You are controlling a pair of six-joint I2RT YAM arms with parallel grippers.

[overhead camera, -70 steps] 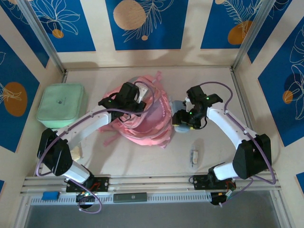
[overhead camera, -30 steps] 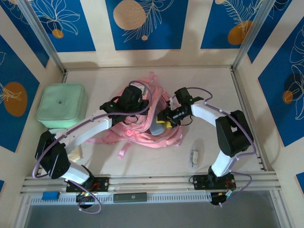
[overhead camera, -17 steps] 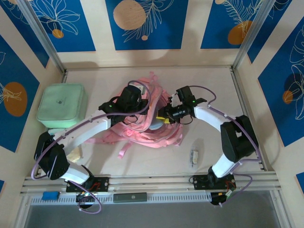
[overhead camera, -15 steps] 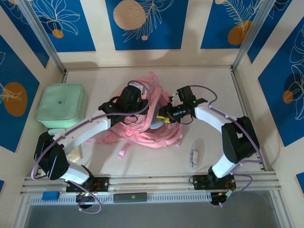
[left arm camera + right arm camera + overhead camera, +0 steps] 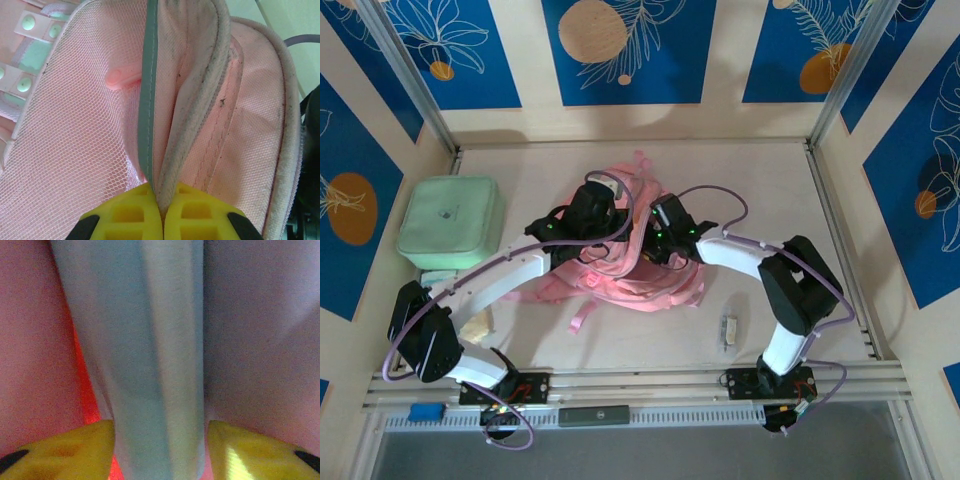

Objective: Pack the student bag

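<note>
On the middle of the pale wooden table [image 5: 770,200], between the two arms, we see the student bag [image 5: 640,285], a large soft pink fabric backpack. It lies crumpled, and its pink webbing strap [image 5: 582,315] trails toward the near edge. The two arms reach to it, one from each side. Through the left wrist camera we see the left gripper [image 5: 161,207] with its yellow fingers [image 5: 125,217] pressed together on the rim of the bag's opening: a thick pink piped edge and a narrow grey-green trim band [image 5: 148,100] go down between the pads, and pink mesh fabric [image 5: 75,125] spreads to the left of them. Through the right wrist camera the right gripper [image 5: 160,440] is among pink fabric. Its yellow fingers [image 5: 65,450] stand apart on both sides of a pale blue-grey flat object [image 5: 145,340] that fills the gap between them; we cannot tell if they press it or only stand beside it. Left of the bag, well apart from it, a mint-green square soft case [image 5: 450,222] lies near the left wall. A small pale oblong thing [image 5: 728,330] lies on the table near the right arm, apart from the bag.
</note>
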